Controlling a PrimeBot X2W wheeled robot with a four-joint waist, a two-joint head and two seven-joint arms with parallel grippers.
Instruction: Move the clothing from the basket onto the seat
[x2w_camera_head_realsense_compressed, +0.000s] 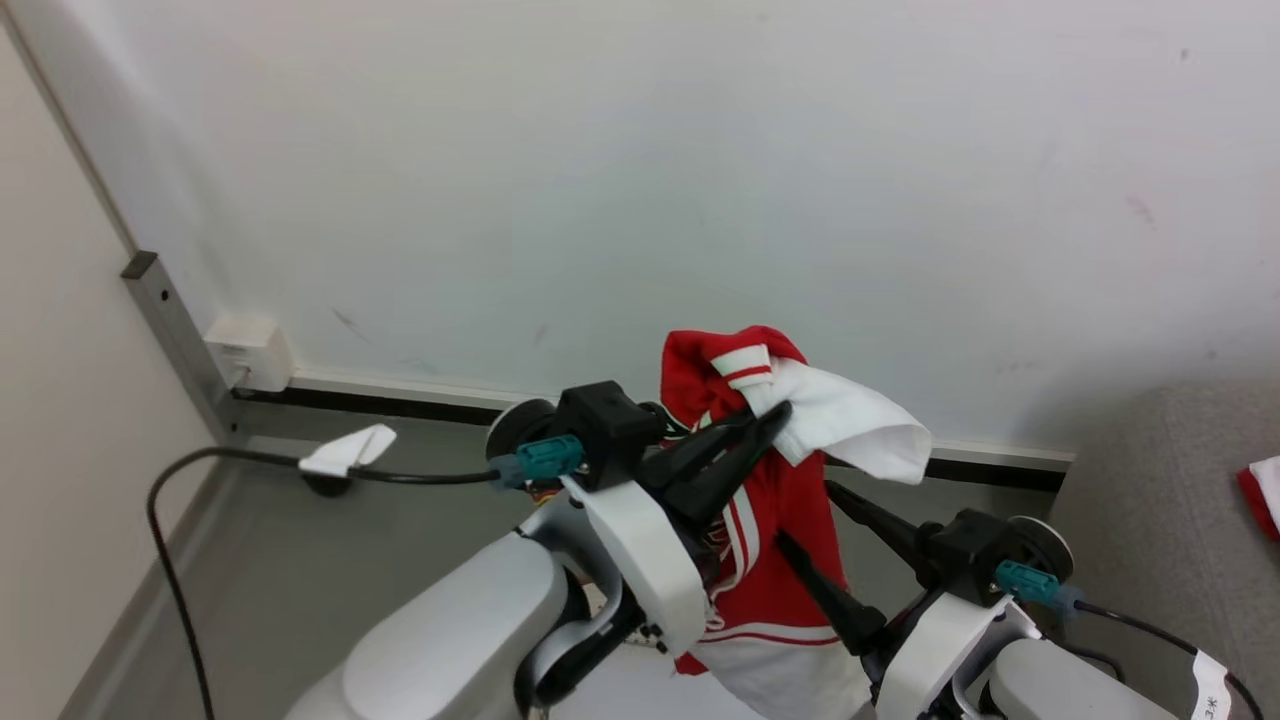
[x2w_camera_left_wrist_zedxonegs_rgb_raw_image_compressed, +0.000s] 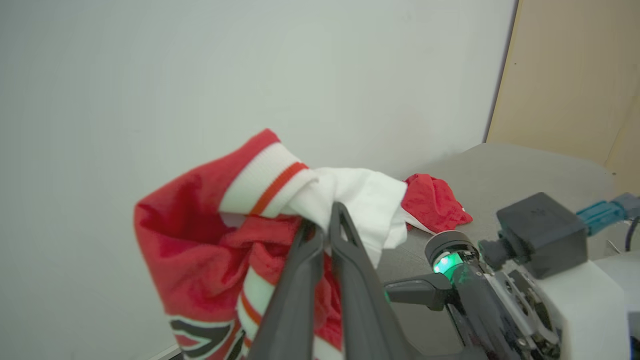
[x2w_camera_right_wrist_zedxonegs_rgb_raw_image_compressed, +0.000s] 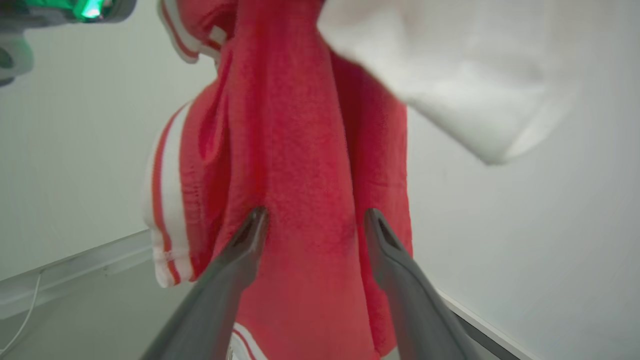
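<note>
My left gripper (x2w_camera_head_realsense_compressed: 772, 414) is shut on a bunched red garment (x2w_camera_head_realsense_compressed: 775, 520) with white bands, holding it up in the air before the wall. In the left wrist view the two fingers (x2w_camera_left_wrist_zedxonegs_rgb_raw_image_compressed: 305, 260) pinch its red and white folds (x2w_camera_left_wrist_zedxonegs_rgb_raw_image_compressed: 200, 235). The cloth hangs down in front of my right gripper (x2w_camera_head_realsense_compressed: 803, 512), which is open. In the right wrist view the right gripper (x2w_camera_right_wrist_zedxonegs_rgb_raw_image_compressed: 315, 216) has red fabric (x2w_camera_right_wrist_zedxonegs_rgb_raw_image_compressed: 300, 150) hanging at its spread tips; I cannot tell if they touch it. A second red garment (x2w_camera_left_wrist_zedxonegs_rgb_raw_image_compressed: 434, 201) lies on the grey seat (x2w_camera_left_wrist_zedxonegs_rgb_raw_image_compressed: 520, 170), seen too at the right edge (x2w_camera_head_realsense_compressed: 1262, 495). The basket is partly in view at the bottom, behind my left arm.
A pale wall (x2w_camera_head_realsense_compressed: 640, 180) with a dark baseboard (x2w_camera_head_realsense_compressed: 400, 405) stands close ahead. A white socket box (x2w_camera_head_realsense_compressed: 250, 350) sits by a metal post (x2w_camera_head_realsense_compressed: 170, 315) at the left, with a black cable (x2w_camera_head_realsense_compressed: 175, 480) over the grey floor. The seat's corner (x2w_camera_head_realsense_compressed: 1150, 480) is at the right.
</note>
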